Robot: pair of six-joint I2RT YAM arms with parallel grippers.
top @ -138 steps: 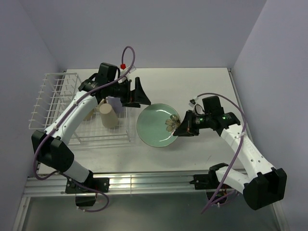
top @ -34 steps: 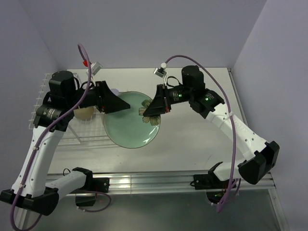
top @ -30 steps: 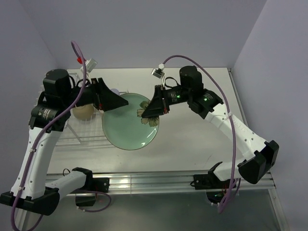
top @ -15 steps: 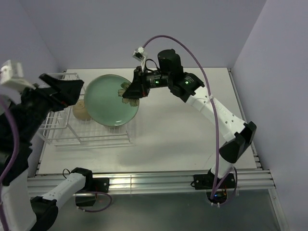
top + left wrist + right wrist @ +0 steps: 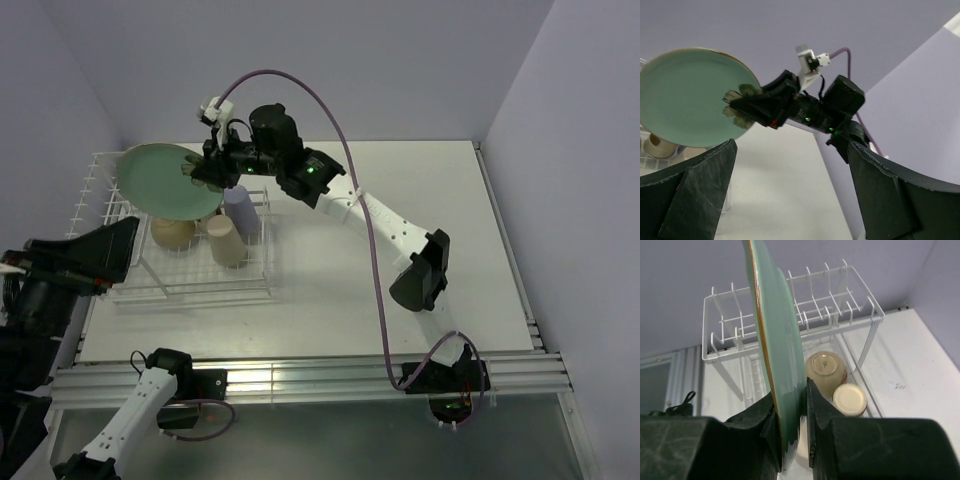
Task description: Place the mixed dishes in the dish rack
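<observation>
Right hand point(image 5: 203, 172) clamps rim of pale green plate point(image 5: 160, 182), tilted above white dish rack point(image 5: 190, 291) at 10 o'clock on surface point(image 5: 450, 190). Left hand point(image 5: 90, 258) empty, fingers spread wide, near 8 o'clock.

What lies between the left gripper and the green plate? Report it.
Nothing. In the left wrist view, only open air separates the open left gripper from the pale green plate, which the right gripper pinches at its rim.
</observation>
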